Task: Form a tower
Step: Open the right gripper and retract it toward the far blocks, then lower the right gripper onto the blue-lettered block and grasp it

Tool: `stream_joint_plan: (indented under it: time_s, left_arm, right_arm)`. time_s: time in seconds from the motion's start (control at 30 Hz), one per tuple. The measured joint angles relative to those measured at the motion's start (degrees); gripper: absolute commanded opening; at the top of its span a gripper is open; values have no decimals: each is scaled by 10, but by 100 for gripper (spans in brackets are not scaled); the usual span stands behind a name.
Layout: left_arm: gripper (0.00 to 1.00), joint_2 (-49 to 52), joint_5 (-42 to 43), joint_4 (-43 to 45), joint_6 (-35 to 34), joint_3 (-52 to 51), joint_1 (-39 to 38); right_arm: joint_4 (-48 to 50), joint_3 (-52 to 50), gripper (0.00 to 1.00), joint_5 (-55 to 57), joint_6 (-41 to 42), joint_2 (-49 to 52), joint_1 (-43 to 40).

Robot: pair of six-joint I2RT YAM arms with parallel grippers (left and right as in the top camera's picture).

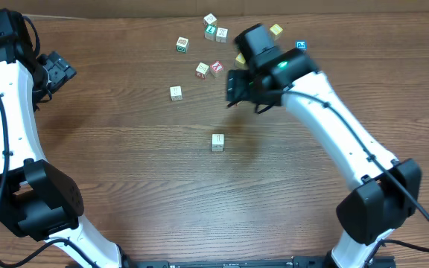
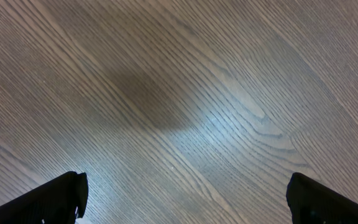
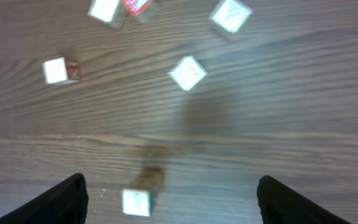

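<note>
pale wooden tower upright, long axis vertical, top upward

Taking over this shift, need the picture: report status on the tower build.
Left gripper open, empty. Right gripper open, empty. Tower stands alone, height unclear from above. Loose cubes scattered beyond, none crowding it.

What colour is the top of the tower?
Whitish, pale wood. The tower shows best in the overhead view.
</note>
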Motion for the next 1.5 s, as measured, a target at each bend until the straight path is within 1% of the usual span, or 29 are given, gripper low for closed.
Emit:
stream_joint_plan:
  time_s: [0.07, 0.13, 0.23, 0.33, 0.47, 0.53, 0.57, 0.6, 0.63, 0.7, 0.9, 1.07, 1.13, 1.23, 1.47, 1.5]
  left_arm:
    - [100, 0, 0, 0, 0, 0, 0]
    - [99, 0, 0, 0, 0, 0, 0]
    - [100, 0, 0, 0, 0, 0, 0]
    - [100, 0, 0, 0, 0, 0, 0]
    - [100, 0, 0, 0, 0, 0, 0]
    - [100, 0, 0, 0, 0, 0, 0]
    - [100, 0, 0, 0, 0, 0, 0]
    - [100, 0, 0, 0, 0, 0, 0]
    - [99, 0, 0, 0, 0, 0, 0]
    - [100, 0, 0, 0, 0, 0, 0]
    - [100, 0, 0, 0, 0, 0, 0]
    - [100, 0, 0, 0, 0, 0, 0]
    - [100, 0, 0, 0, 0, 0, 0]
    - [100, 0, 0, 0, 0, 0, 0]
    - [100, 0, 0, 0, 0, 0, 0]
    - [100, 0, 0, 0, 0, 0, 0]
  right_arm:
    - [-23, 36, 87, -11, -12, 1, -37]
    - [-21, 71, 87, -18, -25, 1, -68]
    - [14, 106, 87, -21, -55, 0, -112]
    - [65, 108, 87, -22, -88, 0, -132]
    - [167, 108, 84, -22, -141, 8, -136]
    - [218, 109, 79, -22, -168, 18, -132]
    - [235, 109, 78, -21, -176, 24, -131]
    - [257, 110, 75, -21, -184, 34, -130]
    - [273, 110, 69, -20, -192, 45, -129]
    - [294, 110, 64, -19, -203, 71, -127]
    - [372, 110, 66, -17, -217, 176, -129]
    - [422, 110, 67, -15, -219, 241, -129]
    - [434, 110, 70, -15, -220, 264, -129]
    - [439, 110, 70, -15, -222, 288, -129]
    - [402, 110, 68, -15, -222, 312, -129]
    - [393, 110, 67, -15, -221, 313, -129]
